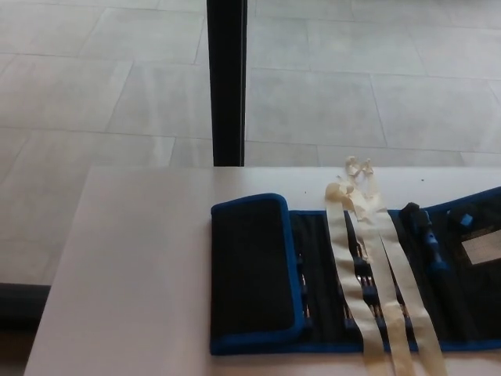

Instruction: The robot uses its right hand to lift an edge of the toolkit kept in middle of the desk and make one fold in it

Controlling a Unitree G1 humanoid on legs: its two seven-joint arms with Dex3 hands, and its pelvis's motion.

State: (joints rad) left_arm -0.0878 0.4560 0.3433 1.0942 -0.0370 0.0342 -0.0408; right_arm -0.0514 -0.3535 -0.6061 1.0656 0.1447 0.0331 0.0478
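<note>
A black toolkit roll with blue trim (470, 305) lies spread on the white desk (133, 266), reaching from the middle to the right edge of the picture. Its left end flap (252, 270) lies folded over onto the body. Blue-handled tools (427, 235) sit in its pockets. Three cream fabric straps (391, 290) run down across the open part, their knotted ends near the desk's far edge. Neither of my hands shows in the head view.
A black vertical post (227, 78) stands behind the desk's far edge. Grey tiled floor (94, 94) lies beyond and to the left. The desk's left half is bare surface.
</note>
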